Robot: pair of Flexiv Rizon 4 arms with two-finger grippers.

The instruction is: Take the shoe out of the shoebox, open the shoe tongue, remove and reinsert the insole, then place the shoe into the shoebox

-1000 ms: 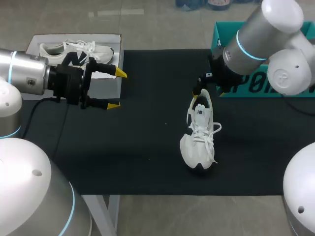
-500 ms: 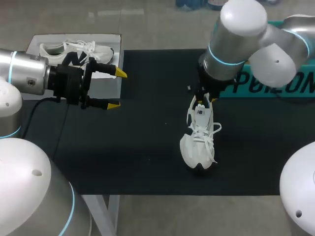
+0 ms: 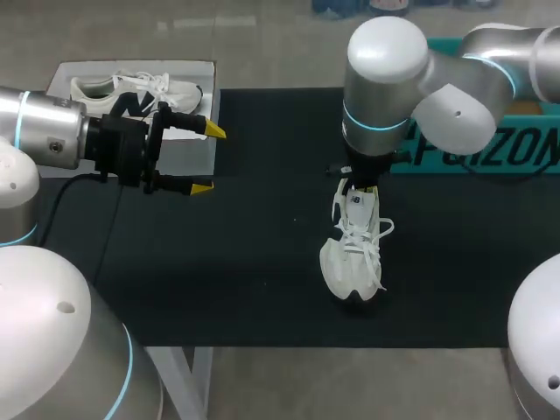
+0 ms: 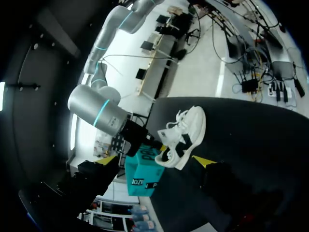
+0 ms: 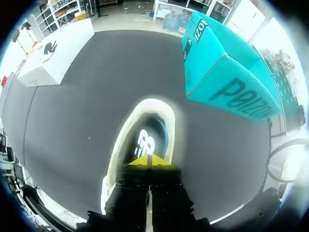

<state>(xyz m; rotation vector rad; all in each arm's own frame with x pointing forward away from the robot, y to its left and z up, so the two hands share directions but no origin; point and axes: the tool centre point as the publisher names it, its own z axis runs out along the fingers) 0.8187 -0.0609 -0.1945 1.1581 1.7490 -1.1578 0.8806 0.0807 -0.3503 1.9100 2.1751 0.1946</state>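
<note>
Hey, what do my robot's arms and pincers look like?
The left arm and right arm are silver-white tubes with rounded joints and glowing cyan rings. The left pincer and right pincer are black with yellow tips. A black cable trails under the left arm.

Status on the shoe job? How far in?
Done: the shoe sits out on the black mat. In hand: the right arm has closed jaws at the shoe's opening, insole visible inside. Left: pulling and refitting the insole, then reboxing. The left arm hovers, jaws open, near the white shoebox.
</note>
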